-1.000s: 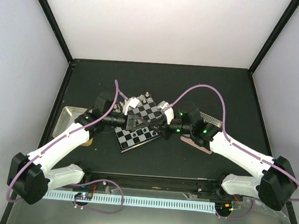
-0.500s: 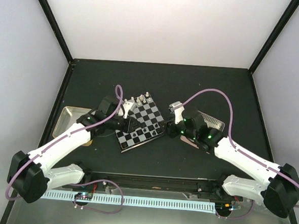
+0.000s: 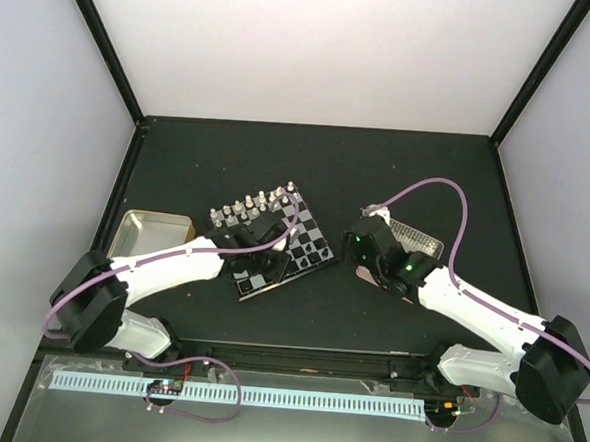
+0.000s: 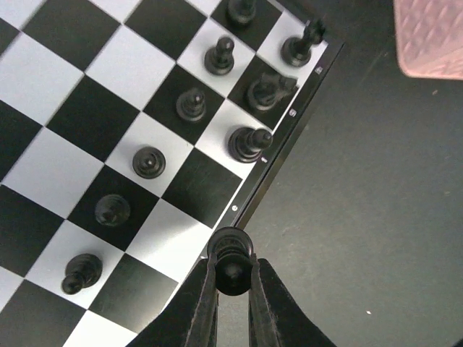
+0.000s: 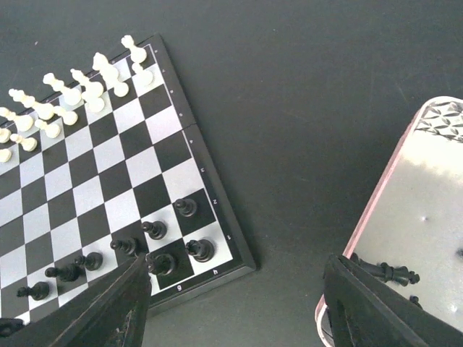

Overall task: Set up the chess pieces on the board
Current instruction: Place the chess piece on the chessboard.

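The board [image 3: 309,232] lies tilted at mid-table, its far rows holding white chess pieces [image 3: 246,210]. In the left wrist view my left gripper [image 4: 231,269] is shut on a black piece [image 4: 230,244], held upright just over the board's [image 4: 94,65] rim beside an empty white square; several black pieces [image 4: 249,141] stand along that edge. My right gripper [image 5: 239,307] is open and holds nothing, hovering over bare mat between the board's [image 5: 108,155] corner and a pink-rimmed tray [image 5: 383,188]. Black pieces [image 5: 199,249] and white pieces [image 5: 79,90] stand on opposite sides.
A black piece [image 5: 387,271] lies in the pink-rimmed tray, which sits right of the board [image 3: 414,238]. A tan-rimmed tray [image 3: 149,230] sits left of the board. Black frame posts and pale walls enclose the dark mat.
The right gripper opened and drew back off the board toward the pink tray. The left arm swung its gripper down to the board's near edge, still shut on a black piece.
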